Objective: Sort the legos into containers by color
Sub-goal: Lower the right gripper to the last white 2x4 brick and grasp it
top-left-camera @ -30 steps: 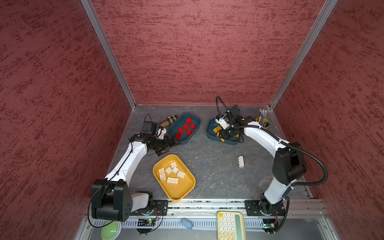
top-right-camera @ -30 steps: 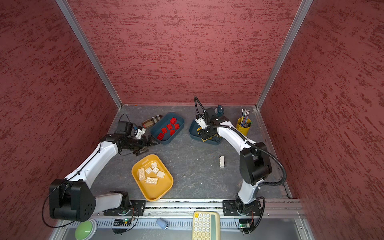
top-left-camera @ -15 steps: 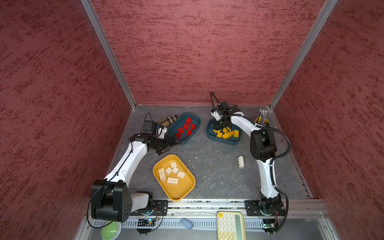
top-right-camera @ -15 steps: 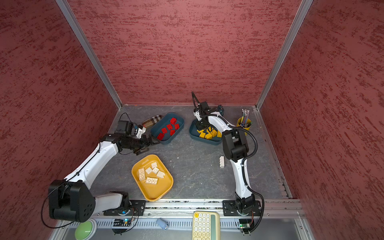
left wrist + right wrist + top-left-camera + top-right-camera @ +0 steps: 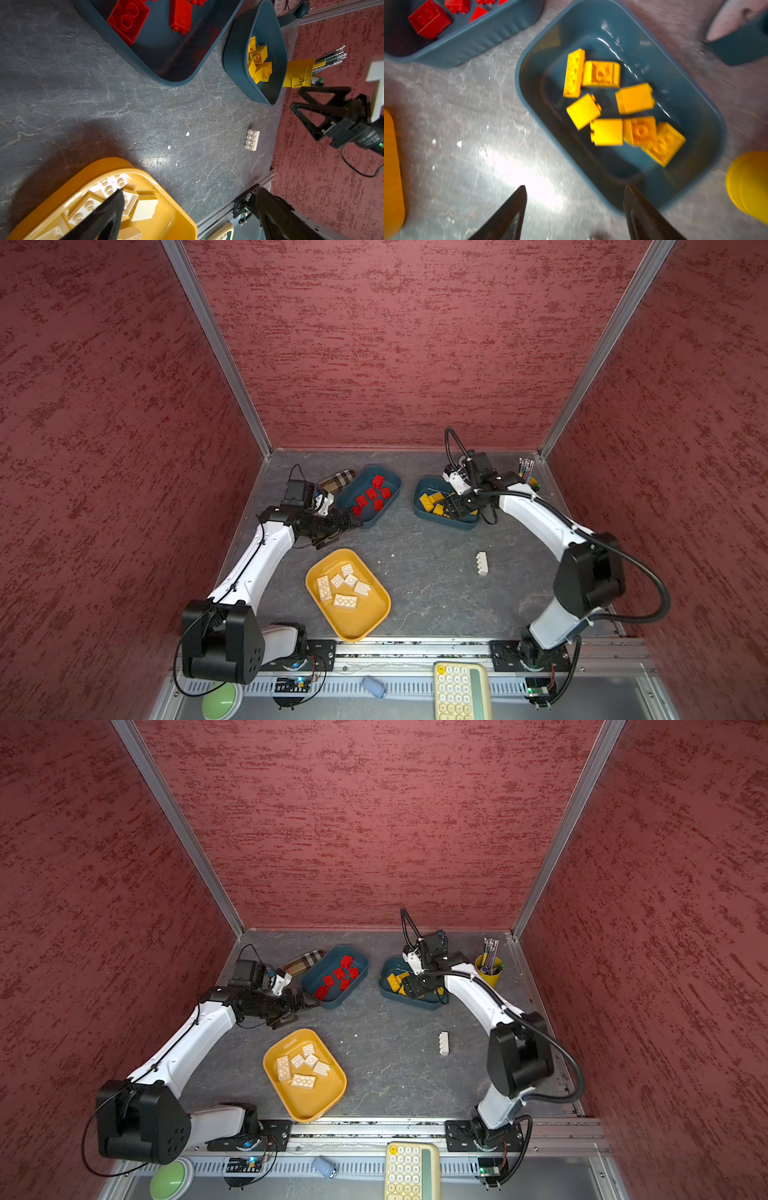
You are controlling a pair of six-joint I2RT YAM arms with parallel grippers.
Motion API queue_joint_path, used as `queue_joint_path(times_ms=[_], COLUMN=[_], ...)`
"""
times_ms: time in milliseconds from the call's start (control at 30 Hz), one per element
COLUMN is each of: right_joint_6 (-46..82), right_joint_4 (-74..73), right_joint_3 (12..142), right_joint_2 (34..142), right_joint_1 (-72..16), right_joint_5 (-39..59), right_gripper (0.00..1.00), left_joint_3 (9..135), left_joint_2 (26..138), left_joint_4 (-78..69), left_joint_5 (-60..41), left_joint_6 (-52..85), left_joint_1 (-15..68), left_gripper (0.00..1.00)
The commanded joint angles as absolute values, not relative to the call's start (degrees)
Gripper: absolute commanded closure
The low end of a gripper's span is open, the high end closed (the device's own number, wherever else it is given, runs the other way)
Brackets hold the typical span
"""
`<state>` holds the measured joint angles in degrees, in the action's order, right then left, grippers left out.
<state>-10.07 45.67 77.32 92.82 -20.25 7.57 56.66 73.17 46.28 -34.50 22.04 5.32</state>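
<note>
Bright, even light; right wrist view motion-blurred, floor glare

Yellow pen cup, plaid pouch, cream calculator, green button, teal alarm clock

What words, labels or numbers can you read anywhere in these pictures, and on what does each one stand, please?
Nothing reads with certainty.
Clock face: a few numerals at the picture's edge, too small to trust.
Label on the right claw: white print, blurred.
Keypad: key marks too small.
</note>
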Motion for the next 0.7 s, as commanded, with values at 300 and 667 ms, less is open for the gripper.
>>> queue_joint_path(times_ms=[300,667], right_joint_6=[-5.09,20.45], right_joint_4=[49.78,44.25], right_joint_3=[59.81,55.63], right_joint_2=[83.58,84.65], right_joint_1=[-20.15,-18.82], right_joint_5=[-0.11,-2.75], right_gripper=[0.22,0.22], left_joint_3=[57.30,56.43], left_joint_2=[72.52,73.12], left_joint_4=[44.70,44.12], left_joint_5=[-35.77,-36.25], left_joint_6=[21.97,21.19], left_joint_1=[6.82,6.77], left_gripper=[0.01,0.01])
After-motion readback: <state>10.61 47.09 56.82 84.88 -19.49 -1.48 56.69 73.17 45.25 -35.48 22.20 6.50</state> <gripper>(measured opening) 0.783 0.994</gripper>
